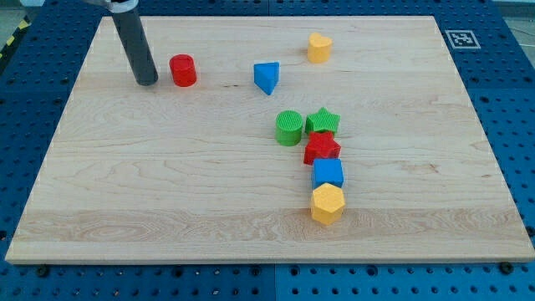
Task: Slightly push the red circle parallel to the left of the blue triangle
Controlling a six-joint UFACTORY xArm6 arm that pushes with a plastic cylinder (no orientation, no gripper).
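Note:
The red circle (183,70) stands on the wooden board near the view's top left. The blue triangle (267,77) stands to its right, apart from it by about two blocks' width, at nearly the same height in the view. My tip (147,82) rests on the board just left of the red circle, with a small gap between them. The dark rod rises from it toward the view's top left.
A yellow block (319,48) stands at the top right of the triangle. A cluster sits right of centre: green circle (289,128), green star (322,122), red star (322,149), blue cube (328,174), yellow hexagon (328,203). The board's left edge (58,134) is near.

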